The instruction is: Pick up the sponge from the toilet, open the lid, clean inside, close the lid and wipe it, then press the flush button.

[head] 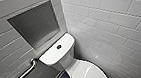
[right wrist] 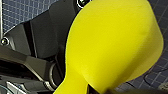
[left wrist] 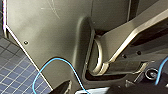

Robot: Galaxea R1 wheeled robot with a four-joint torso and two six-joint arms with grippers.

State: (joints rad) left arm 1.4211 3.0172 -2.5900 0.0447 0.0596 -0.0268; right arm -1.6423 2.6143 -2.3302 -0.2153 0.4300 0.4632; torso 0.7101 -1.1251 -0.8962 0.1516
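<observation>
The toilet [head: 53, 56] has its lid [head: 86, 73] cut off at the head view's near edge, and the grab bar [head: 22, 75] on the left wall runs out of the picture too. The sponge [right wrist: 112, 45], cropped in the right wrist view, hides much of the tiled floor [right wrist: 15, 12] behind it.

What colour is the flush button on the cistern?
Dark, almost black; the flush button shows best in the head view.

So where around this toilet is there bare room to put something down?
The cistern top is bare on both sides of the flush button; the closed lid is bare too. It is tight where the cistern meets the tiled wall, and by the grab bar.
</observation>
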